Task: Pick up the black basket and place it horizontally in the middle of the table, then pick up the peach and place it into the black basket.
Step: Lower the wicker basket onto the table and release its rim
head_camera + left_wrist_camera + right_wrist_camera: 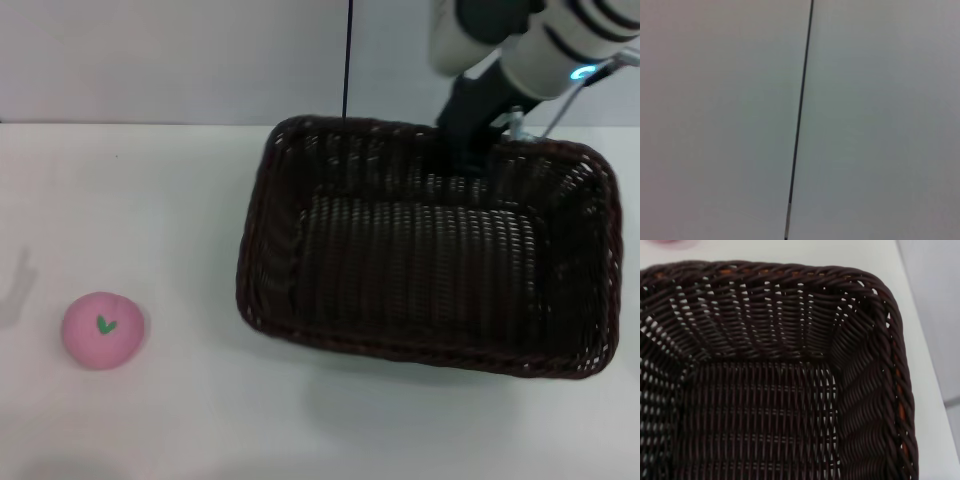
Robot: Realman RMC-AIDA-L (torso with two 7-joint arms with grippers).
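Observation:
The black basket [270, 235] stands open side up on the white table [150, 200], right of the middle, with its long side across my view. The pink peach [102, 330] lies on the table at the front left, well apart from the basket. My right gripper [468, 150] reaches down from the upper right to the basket's far rim; its dark end blends with the wicker. The right wrist view looks closely into the basket's inside, showing a rounded corner of the braided rim [790, 267]. My left gripper is out of view.
A grey wall with a thin dark vertical line [347, 60] stands behind the table; the left wrist view shows only this wall and line [799, 120]. A faint shadow [15, 290] falls on the table's left edge.

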